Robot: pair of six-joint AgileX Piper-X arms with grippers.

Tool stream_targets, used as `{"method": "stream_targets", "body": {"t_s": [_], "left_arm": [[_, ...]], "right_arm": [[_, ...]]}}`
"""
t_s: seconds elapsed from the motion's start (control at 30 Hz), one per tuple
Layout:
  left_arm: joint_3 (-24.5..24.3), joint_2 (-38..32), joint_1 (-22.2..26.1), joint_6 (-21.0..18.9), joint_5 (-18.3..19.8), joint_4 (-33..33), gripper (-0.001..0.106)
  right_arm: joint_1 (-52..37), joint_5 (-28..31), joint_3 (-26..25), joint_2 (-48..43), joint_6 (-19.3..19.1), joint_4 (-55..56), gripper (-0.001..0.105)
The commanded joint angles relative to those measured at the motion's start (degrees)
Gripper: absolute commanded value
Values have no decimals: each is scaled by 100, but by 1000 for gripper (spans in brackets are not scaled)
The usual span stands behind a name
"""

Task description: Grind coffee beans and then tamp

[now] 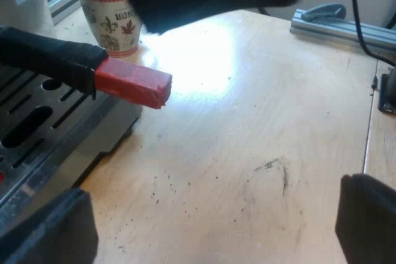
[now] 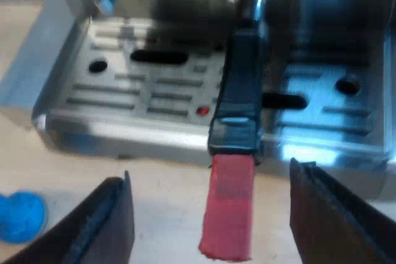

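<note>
My right gripper (image 2: 213,211) spread wide, red end (image 2: 228,214) of holder handle (image 2: 240,91) between fingers, untouched. My left gripper (image 1: 207,224) released above table (image 1: 260,122). Near drip tray (image 1: 37,122): mug (image 1: 111,20). On table: blue tamper (image 2: 21,214).

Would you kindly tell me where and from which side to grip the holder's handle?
I'd take the dark handle just behind its red end, coming straight in from that end: it juts over the drip tray, both sides free, and the right gripper sits open astride it.

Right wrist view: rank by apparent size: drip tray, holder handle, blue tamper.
1. drip tray
2. holder handle, sticking out toward the camera, which inflates it
3. blue tamper, only partly in view
</note>
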Motion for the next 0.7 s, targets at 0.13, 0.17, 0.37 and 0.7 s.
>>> {"method": "stream_targets", "body": {"t_s": [0.13, 0.17, 0.37, 0.7], "left_arm": [[-23, -12, -21, -9, -7, -110, 80], [-23, -12, -21, -9, -7, -110, 80], [-23, -12, -21, -9, -7, -110, 80], [-23, -12, -21, -9, 4, -110, 80]], "right_arm": [[-396, -628, -181, 429, -147, 97, 58], [-426, -640, -179, 468, -147, 97, 58], [-489, -686, -163, 745, -292, 86, 58], [-489, -691, -163, 1462, -270, -325, 58]]}}
